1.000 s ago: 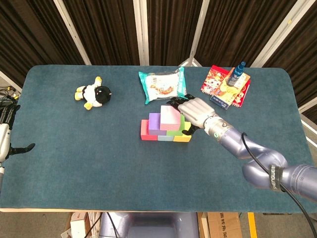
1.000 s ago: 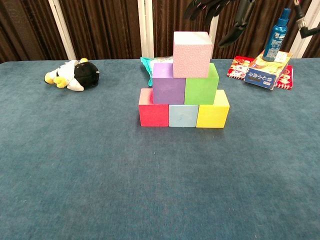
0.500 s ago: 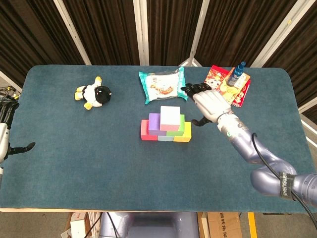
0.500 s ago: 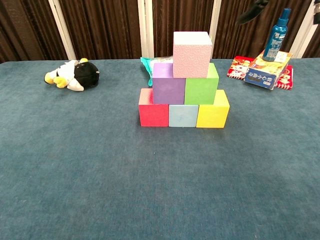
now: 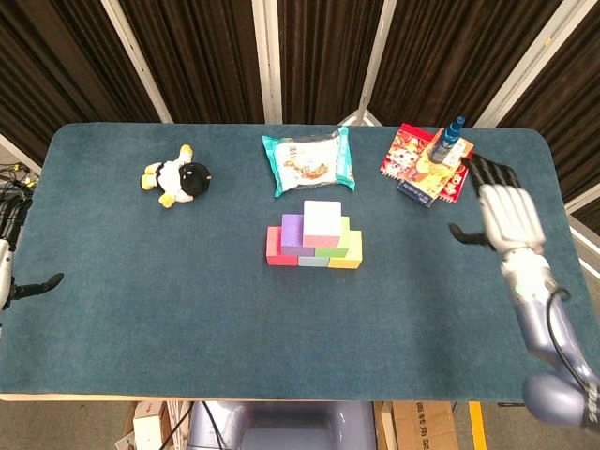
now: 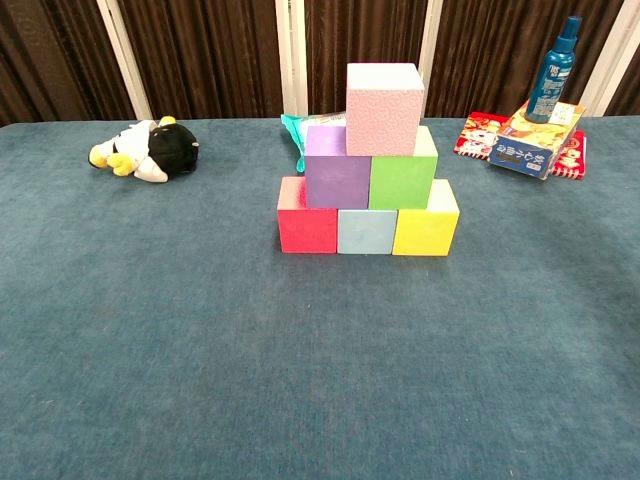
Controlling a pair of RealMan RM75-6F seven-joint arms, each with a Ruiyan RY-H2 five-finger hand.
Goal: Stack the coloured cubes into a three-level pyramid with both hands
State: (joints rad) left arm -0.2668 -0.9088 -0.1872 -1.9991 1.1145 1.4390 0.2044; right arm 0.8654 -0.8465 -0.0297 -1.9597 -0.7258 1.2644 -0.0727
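A: From the head view, what do you see?

B: The pyramid sits near the middle of the blue table (image 5: 187,309). The pink cube (image 5: 322,221) is on top, above the purple cube (image 5: 292,228) and green cube (image 5: 341,243); below them only edges of the red cube (image 5: 273,246) and yellow cube (image 5: 348,259) show well. The right hand (image 5: 503,214) hangs over the table's right side, well apart from the stack, fingers spread and holding nothing. The left hand (image 5: 7,272) is at the far left edge, mostly cut off; I cannot tell how its fingers lie.

A: And beyond the cubes?

B: A plush penguin (image 5: 177,175) lies to the left, a snack packet (image 5: 308,161) behind the stack, and a blue bottle (image 5: 452,139) stands on a box on a red pack (image 5: 410,150).

A: What does the chest view add?

B: The levels from the front: red cube (image 6: 307,219), light blue cube (image 6: 366,231) and yellow cube (image 6: 426,223) touching in a row; purple cube (image 6: 337,170) and green cube (image 6: 404,173) side by side on them; pink cube (image 6: 384,94) on top, set slightly right of centre. The light blue one is barely seen from the head. Neither hand appears here. The plush penguin (image 6: 148,150), blue bottle (image 6: 554,60) and the snack packet (image 6: 293,128), mostly hidden behind the stack, show too.
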